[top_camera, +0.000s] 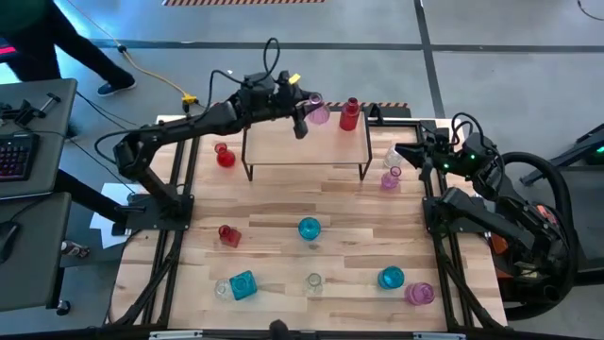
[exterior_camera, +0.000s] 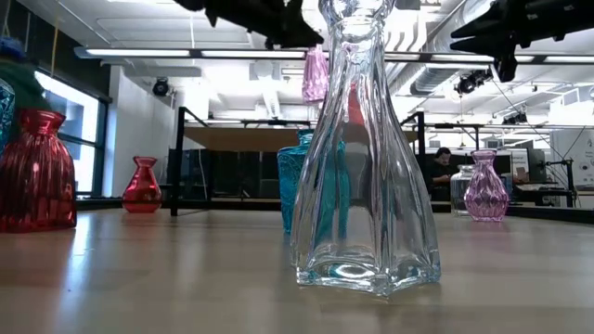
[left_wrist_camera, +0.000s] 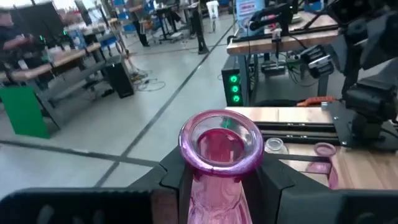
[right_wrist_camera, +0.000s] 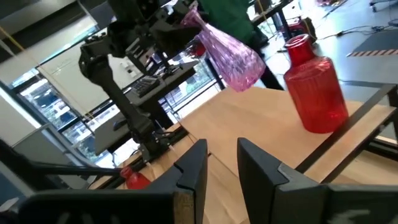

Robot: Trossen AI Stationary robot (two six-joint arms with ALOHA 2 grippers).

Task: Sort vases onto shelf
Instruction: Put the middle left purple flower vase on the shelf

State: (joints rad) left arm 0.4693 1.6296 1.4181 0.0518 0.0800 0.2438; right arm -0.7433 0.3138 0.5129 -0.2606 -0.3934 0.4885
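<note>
The left gripper [top_camera: 310, 106] is closed on the neck of a pink vase [top_camera: 318, 113] and holds it up over the back edge of the shelf [top_camera: 283, 146], just beside a red vase [top_camera: 350, 114] that stands on the shelf top. The vase is glass, so I think it is light, hard and slippery, and it could break if it drops or bumps the red one. The thin neck under the wide lip looks like the best place to hold it, because the lip stops it from sliding down. The left wrist view looks right down into the round pink mouth with the fingers [left_wrist_camera: 177, 180] on both sides, which the high view cannot show. The right wrist view shows the pink vase [right_wrist_camera: 233, 53] hanging tilted in the air. The right gripper [top_camera: 408, 151] waits near the right end of the shelf with its fingers [right_wrist_camera: 193, 165] a little apart and nothing between them. The high view shows the other vases spread across the table [top_camera: 274, 208]
</note>
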